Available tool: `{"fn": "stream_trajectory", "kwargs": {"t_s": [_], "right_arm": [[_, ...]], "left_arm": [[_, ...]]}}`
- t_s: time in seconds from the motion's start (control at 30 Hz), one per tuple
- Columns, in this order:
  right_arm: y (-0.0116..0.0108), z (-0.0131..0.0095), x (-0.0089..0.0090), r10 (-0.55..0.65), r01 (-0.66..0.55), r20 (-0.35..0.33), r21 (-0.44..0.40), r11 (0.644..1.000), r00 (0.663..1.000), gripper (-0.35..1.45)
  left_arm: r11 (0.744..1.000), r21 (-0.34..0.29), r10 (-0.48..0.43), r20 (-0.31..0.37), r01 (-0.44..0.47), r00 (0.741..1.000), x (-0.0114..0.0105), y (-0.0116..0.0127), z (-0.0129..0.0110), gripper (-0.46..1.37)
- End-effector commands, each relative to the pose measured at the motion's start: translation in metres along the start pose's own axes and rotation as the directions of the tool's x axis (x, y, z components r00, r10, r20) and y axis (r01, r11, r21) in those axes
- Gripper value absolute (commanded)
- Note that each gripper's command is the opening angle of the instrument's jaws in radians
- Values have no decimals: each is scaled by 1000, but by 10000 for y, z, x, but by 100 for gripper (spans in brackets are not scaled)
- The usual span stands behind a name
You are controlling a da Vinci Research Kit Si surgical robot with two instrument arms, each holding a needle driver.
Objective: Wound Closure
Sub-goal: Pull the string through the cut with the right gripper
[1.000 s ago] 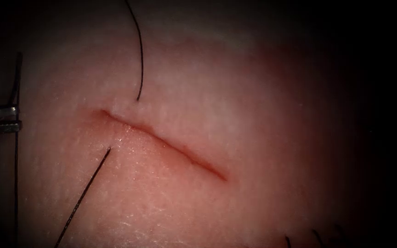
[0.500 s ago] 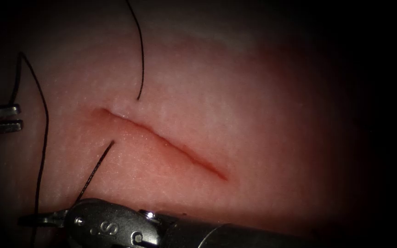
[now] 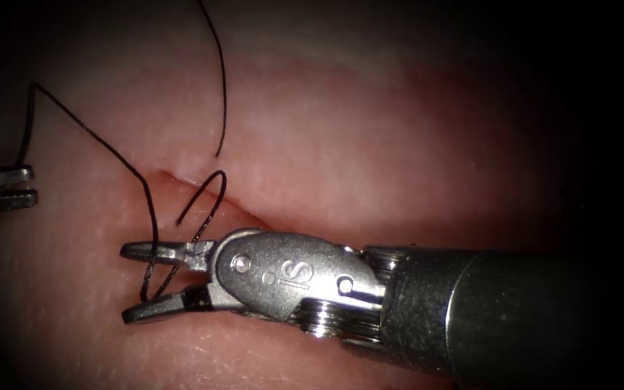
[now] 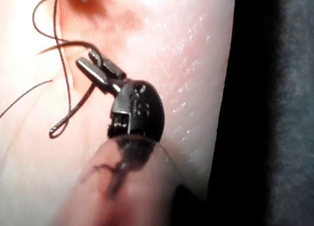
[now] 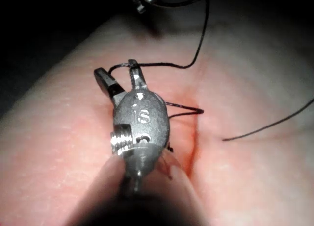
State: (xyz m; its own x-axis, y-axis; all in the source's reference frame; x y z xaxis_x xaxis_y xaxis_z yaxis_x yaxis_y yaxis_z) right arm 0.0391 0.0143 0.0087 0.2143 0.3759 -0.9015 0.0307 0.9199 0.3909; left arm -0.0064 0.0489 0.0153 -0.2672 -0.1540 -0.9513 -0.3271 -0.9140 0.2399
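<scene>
Black thread (image 3: 146, 217) loops through the spread jaws of the right tool (image 3: 126, 282), which pinches nothing; the strand crosses the gap almost at right angles to the jaws. That tool lies across the cut (image 3: 182, 182) in the tissue (image 3: 370, 130), pointing left. Well to the left, the left tool (image 3: 32, 184) holds the curved needle at the strand's far end, jaws pressed together.

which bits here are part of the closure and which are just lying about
In use: right claw, jaws open around the thread; left claw holding the needle at the thread's far end; cut; tissue.

Lying about: loose thread end on the tissue.
</scene>
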Motion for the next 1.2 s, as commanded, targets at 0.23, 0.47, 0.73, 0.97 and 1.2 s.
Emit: {"fn": "stream_trajectory", "kwargs": {"t_s": [0.23,0.47,0.73,0.97,1.2], "right_arm": [[-14,-12,14,-4,5,-35,36,999,999,15],[-15,-27,6,-9,11,-36,47,999,999,43],[-2,-38,-4,-7,7,-19,-11,1000,1000,90],[28,-29,-27,-4,3,-9,-80,997,1000,86],[51,-6,-63,-5,6,7,-145,989,1000,83]], "left_arm": [[1000,-11,1,2,-1,1000,-3,-4,-8,-35],[1000,22,12,44,-13,999,-12,-35,-69,-35],[996,82,19,72,-25,997,-20,-66,-129,-35],[995,93,31,78,-38,996,-18,-63,-121,-35],[997,74,30,68,-35,997,-17,-51,-100,-35]]}}
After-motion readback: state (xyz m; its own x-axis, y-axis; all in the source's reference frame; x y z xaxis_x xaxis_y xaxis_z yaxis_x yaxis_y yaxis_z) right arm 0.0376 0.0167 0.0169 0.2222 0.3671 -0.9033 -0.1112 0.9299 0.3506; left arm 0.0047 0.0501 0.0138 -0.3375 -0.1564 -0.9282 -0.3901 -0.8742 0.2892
